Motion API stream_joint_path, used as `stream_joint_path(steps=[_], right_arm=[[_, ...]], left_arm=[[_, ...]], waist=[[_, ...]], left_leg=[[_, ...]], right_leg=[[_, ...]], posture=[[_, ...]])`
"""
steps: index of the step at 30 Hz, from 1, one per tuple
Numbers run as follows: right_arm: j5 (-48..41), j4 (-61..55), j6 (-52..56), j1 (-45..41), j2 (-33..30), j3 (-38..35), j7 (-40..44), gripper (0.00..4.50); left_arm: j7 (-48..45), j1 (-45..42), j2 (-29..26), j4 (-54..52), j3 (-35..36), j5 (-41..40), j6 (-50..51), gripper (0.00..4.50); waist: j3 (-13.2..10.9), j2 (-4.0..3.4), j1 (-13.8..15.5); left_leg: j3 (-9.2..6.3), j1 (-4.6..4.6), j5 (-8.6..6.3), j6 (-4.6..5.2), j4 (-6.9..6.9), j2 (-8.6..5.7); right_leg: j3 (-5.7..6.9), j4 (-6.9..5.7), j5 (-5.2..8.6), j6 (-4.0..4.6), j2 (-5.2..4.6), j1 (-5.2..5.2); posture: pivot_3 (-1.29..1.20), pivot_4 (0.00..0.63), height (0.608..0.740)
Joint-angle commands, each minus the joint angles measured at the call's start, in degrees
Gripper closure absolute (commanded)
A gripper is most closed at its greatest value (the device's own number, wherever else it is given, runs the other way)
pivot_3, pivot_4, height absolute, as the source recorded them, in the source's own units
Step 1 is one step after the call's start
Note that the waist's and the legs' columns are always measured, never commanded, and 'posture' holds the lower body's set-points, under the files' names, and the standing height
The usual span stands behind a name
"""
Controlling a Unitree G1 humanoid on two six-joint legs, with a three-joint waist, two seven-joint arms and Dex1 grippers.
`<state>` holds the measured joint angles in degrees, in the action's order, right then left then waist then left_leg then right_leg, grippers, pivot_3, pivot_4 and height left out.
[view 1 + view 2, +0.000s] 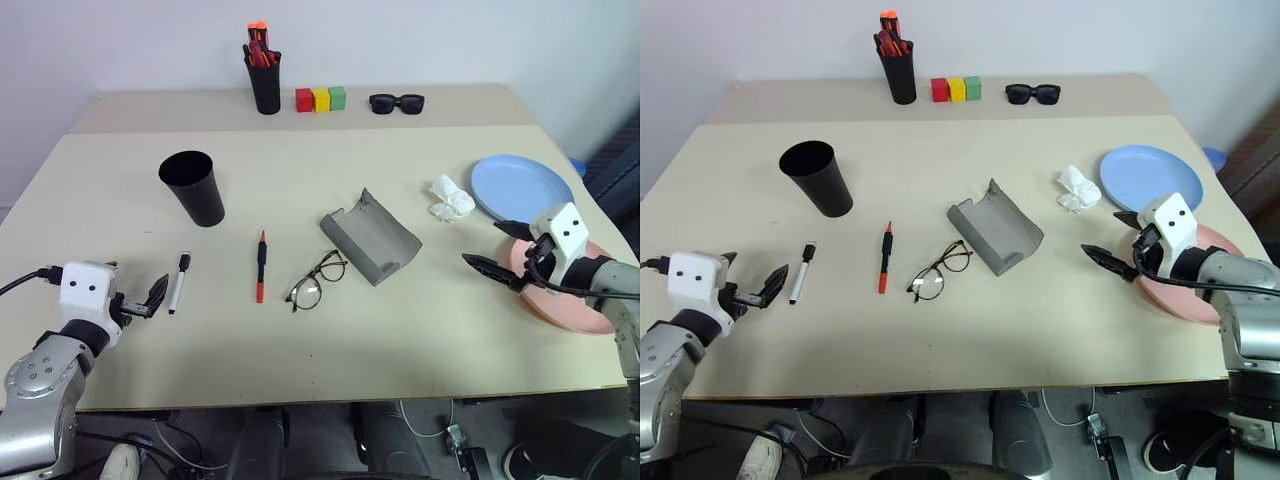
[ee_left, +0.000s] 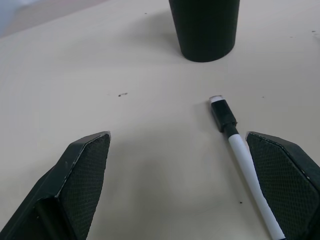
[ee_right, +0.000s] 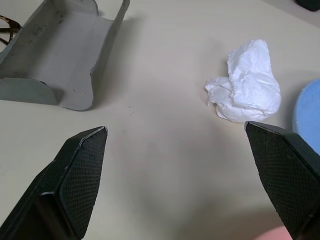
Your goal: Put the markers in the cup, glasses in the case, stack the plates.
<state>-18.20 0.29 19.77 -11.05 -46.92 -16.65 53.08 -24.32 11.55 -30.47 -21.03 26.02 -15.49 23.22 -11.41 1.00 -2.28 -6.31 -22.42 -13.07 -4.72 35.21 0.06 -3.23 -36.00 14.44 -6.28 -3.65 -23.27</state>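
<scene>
The black cup [image 1: 193, 186] stands upright at the table's left. Nearer me lie the white marker [image 1: 179, 283] and the red marker [image 1: 261, 266], with the wire-framed glasses [image 1: 316, 281] to their right. Behind the glasses, the grey case [image 1: 371, 238] lies open. A light blue plate [image 1: 520, 187] sits at the right, and the pink plate [image 1: 1180, 298] lies nearer me, partly under my right arm. My left gripper [image 1: 145, 300] is open and empty, low just left of the white marker [image 2: 240, 150]. Over the pink plate's left edge, my right gripper [image 1: 500, 248] is open, pointing toward the case.
A crumpled white tissue [image 1: 450, 198] lies left of the blue plate. At the back stand a black holder of orange-red markers [image 1: 264, 75], three coloured blocks [image 1: 320, 98] and black sunglasses [image 1: 397, 103]. The table's front edge runs nearer me than both grippers.
</scene>
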Motion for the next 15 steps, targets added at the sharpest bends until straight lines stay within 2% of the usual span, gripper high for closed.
stream_joint_path(steps=[1, 9, 12, 15], right_arm=[[0.1, -0.8, -1.2, -2.0, -0.5, 0.4, -0.4, 0.00], [-0.4, -4.9, -0.9, -5.2, 1.6, 5.9, -0.6, 0.00], [-1.1, -9.7, 0.5, -6.5, 3.8, 9.3, -1.6, 0.00], [-0.3, -15.7, 2.4, -9.3, 8.2, 16.0, -3.2, 0.00]], left_arm=[[0.5, 0.4, -0.2, -2.3, 1.3, -0.2, -0.2, 0.04], [2.7, 0.0, 0.2, -6.1, -1.1, 0.1, 4.0, 0.04], [4.6, -2.5, 0.1, -7.9, -3.1, -0.1, 9.3, 0.04], [10.0, -9.5, 0.2, -7.9, -5.5, 0.7, 21.2, 0.04]], waist=[[0.0, 0.00, -0.2], [0.0, 0.00, -0.1], [0.0, 0.00, -0.1], [0.0, 0.00, -0.2]], left_leg=[[0.00, 0.00, 0.00, 0.00, 0.00, 0.00], [-0.01, 0.00, 0.00, 0.00, 0.00, 0.00], [-0.02, -0.01, 0.00, 0.00, 0.01, 0.00], [-0.05, 0.00, 0.00, 0.00, 0.02, 0.00]], right_leg=[[0.00, 0.00, 0.00, 0.00, 0.00, 0.00], [0.00, -0.01, 0.00, 0.00, 0.00, 0.00], [0.00, -0.01, 0.00, -0.02, 0.01, 0.00], [0.00, -0.06, -0.01, -0.04, 0.03, 0.00]], posture=[[0.00, 0.150, 0.740], [0.00, 0.150, 0.740], [0.00, 0.150, 0.740], [0.00, 0.150, 0.740]])
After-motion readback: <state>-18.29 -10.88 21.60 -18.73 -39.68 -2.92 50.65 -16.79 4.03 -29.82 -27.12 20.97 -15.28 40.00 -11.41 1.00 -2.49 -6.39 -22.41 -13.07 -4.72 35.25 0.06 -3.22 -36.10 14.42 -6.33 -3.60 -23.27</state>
